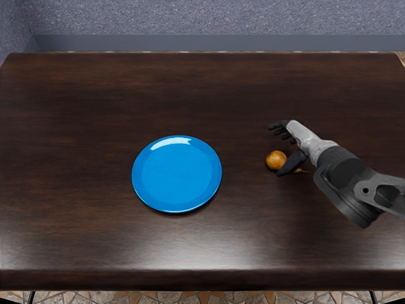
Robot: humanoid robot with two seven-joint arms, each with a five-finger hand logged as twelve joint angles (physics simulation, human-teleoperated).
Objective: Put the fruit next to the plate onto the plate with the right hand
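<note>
A round blue plate (176, 173) lies flat near the middle of the dark wooden table (95, 95). To its right, about a hand's width away, a small orange-brown fruit (274, 159) rests on the table. My right hand (286, 147) comes in from the right edge and sits just right of the fruit. Its dark fingers (277, 127) are spread above and behind the fruit, while the thumb (290, 164) reaches down beside it, close to or touching it. The hand is open and nothing is lifted.
The grey forearm (354, 183) slants in over the table's right side. A grey wall runs behind the table's far edge (202, 52). The front edge (202, 282) is rounded.
</note>
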